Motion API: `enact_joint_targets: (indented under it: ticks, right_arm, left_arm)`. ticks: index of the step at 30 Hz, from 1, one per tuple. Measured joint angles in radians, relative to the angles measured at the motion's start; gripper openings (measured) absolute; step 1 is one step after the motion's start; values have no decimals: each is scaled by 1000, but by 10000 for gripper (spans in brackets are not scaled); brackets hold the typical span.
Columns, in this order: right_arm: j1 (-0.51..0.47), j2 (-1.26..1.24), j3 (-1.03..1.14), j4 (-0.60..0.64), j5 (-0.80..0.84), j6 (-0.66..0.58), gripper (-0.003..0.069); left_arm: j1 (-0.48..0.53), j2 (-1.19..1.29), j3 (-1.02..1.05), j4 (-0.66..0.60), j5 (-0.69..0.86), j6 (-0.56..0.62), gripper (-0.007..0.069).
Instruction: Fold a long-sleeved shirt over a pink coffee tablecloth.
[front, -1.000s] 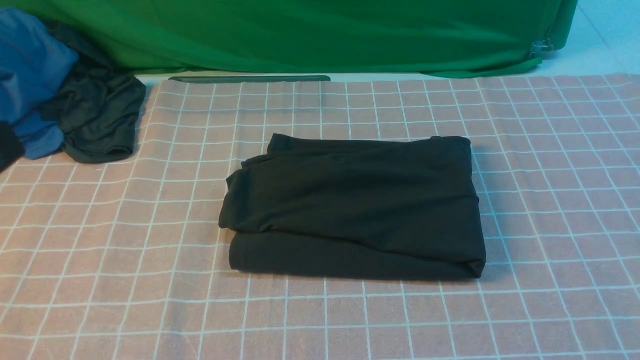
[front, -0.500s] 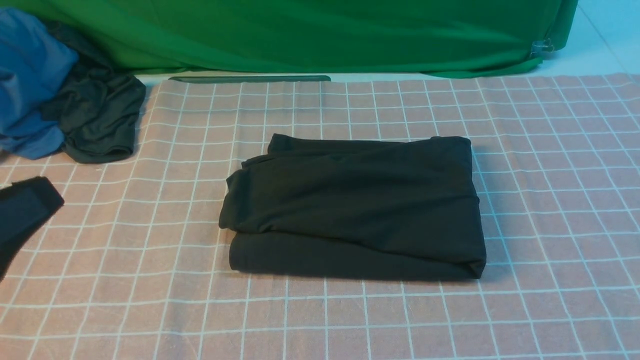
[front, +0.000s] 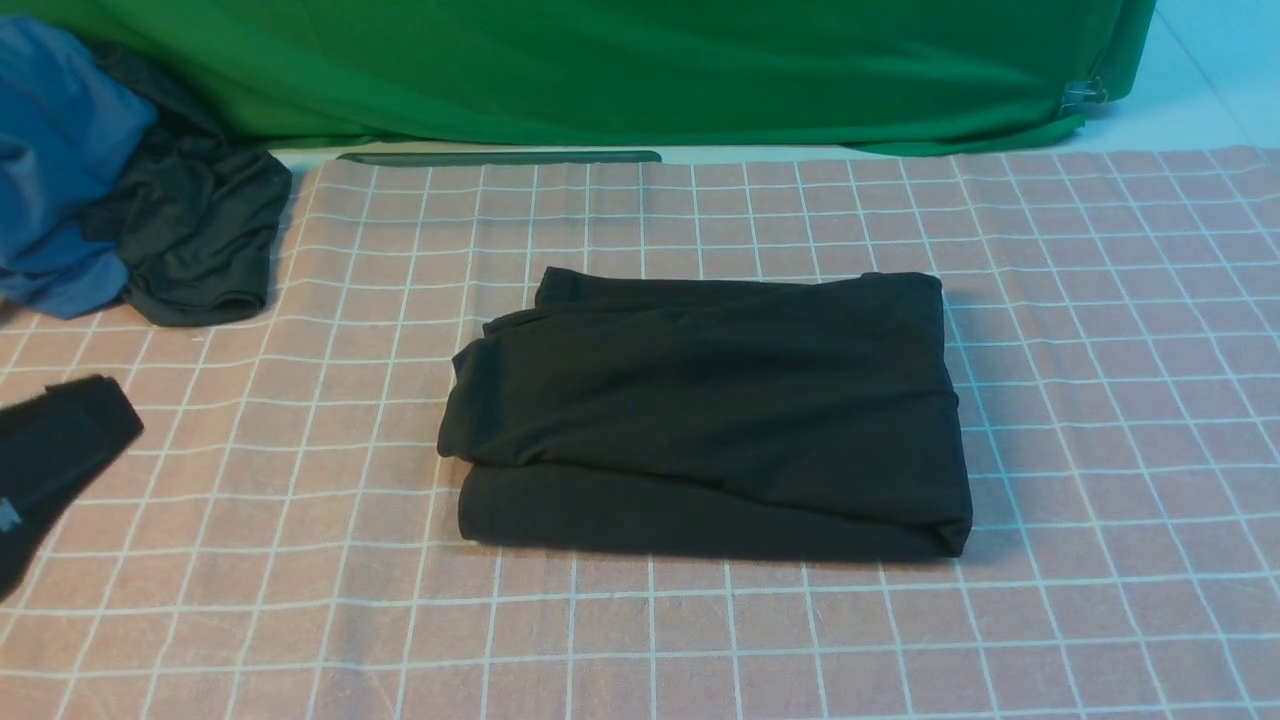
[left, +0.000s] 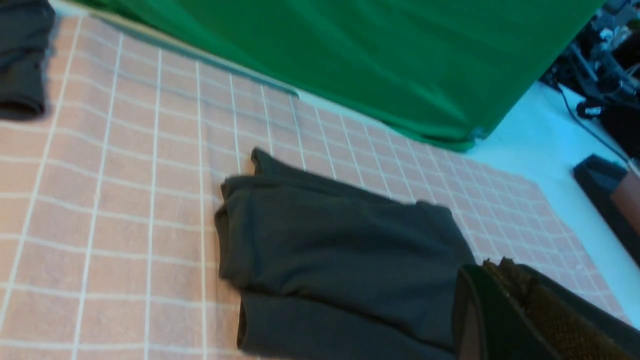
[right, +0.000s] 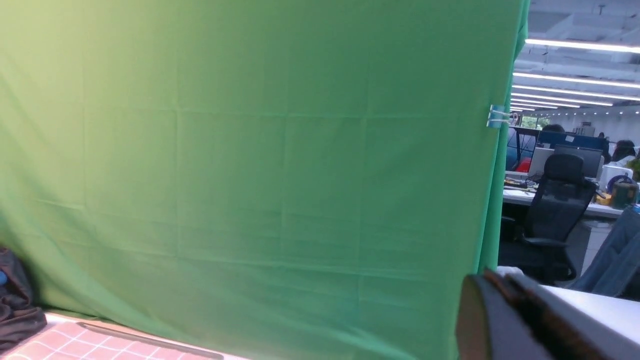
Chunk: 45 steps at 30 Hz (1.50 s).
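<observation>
Hovering my left gripper (front: 60, 440) at frame's left edge, jaws closed and empty; right gripper's state I cannot tell. Shirt (front: 710, 410) lies folded mid-frame on the tablecloth (front: 1100, 300). Risk: a stray sweep snags the loose top layer, undoing the fold.
</observation>
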<state>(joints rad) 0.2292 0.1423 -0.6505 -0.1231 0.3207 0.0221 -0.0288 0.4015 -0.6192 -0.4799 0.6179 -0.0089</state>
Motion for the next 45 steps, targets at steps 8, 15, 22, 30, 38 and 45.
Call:
enact_joint_targets:
  ticks: [8,15,22,30,38,45]
  right_arm:
    - [0,0,0,0,1,0,89]
    - [0,0,0,0,3,0,113]
    - [0,0,0,0,3,1,141]
    - [0,0,0,0,3,1,144]
    - [0,0,0,0,3,1,144]
    - [0,0,0,0,3,1,144]
  left_arm:
    - [0,0,0,36,-30,9,15]
    - [0,0,0,50,-30,9,14]
    - [0,0,0,82,-30,25,14]
    - [0,-31,27,200,-53,37,14]
    - [0,-182,278,296,-329,-56,14]
    - [0,-354,571,392,-389,-70,14]
